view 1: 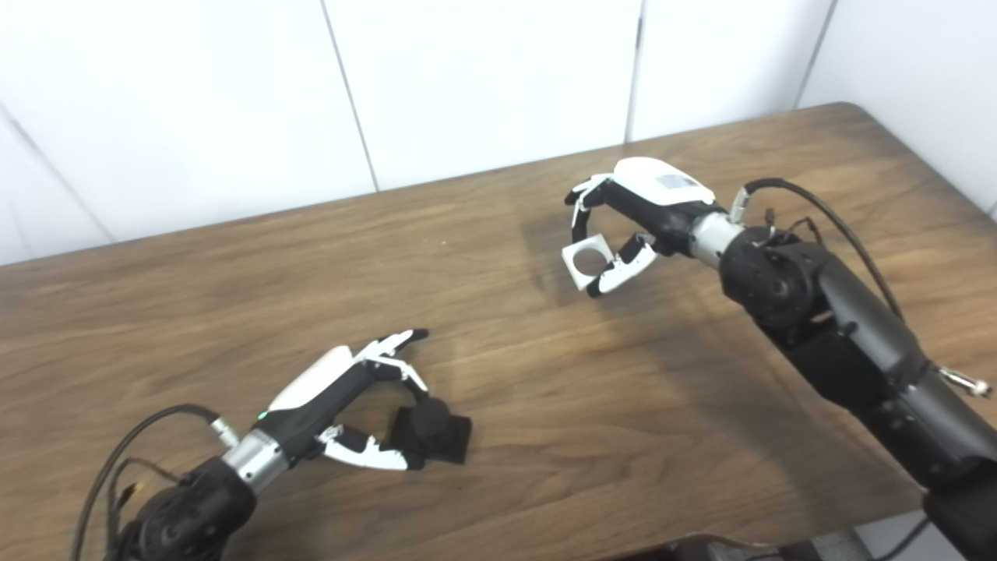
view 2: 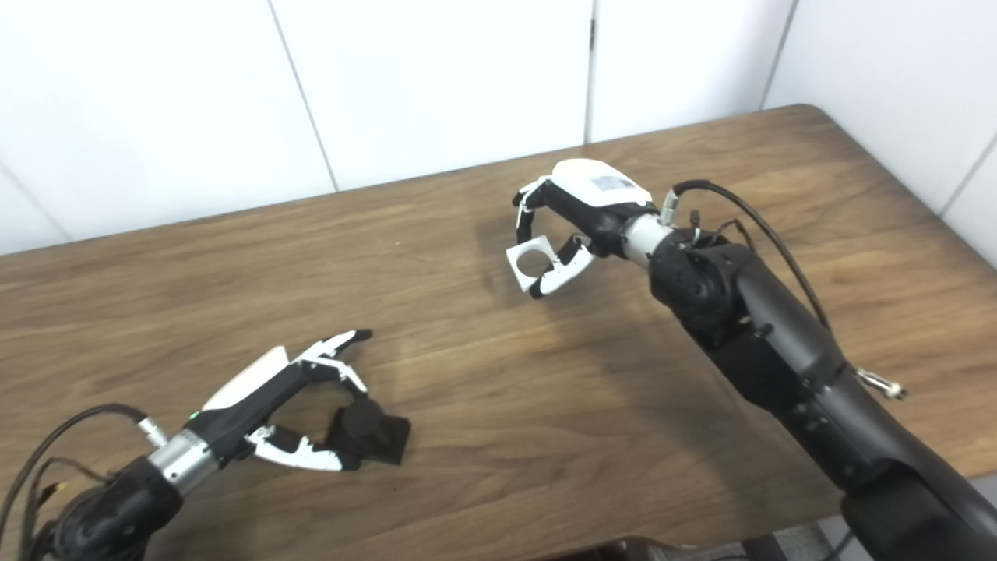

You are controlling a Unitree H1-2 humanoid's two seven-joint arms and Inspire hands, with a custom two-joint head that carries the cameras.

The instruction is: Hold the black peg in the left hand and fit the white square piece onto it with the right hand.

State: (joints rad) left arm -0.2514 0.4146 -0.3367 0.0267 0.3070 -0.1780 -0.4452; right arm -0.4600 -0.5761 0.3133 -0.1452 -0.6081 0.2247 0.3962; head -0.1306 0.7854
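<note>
The black peg, a round stub on a square black base, rests on the wooden table at the front left. My left hand is closed around it: curled fingers touch the stub's top, the thumb presses the base's near edge, and one finger points straight out. At the back, right of centre, my right hand is raised above the table. It is shut on the white square piece, pinched between thumb and fingers. The piece's round hole faces the camera.
A white panelled wall runs behind the table's far edge. The table's right corner lies beyond my right arm. Bare wood separates the two hands. Cables loop off both wrists.
</note>
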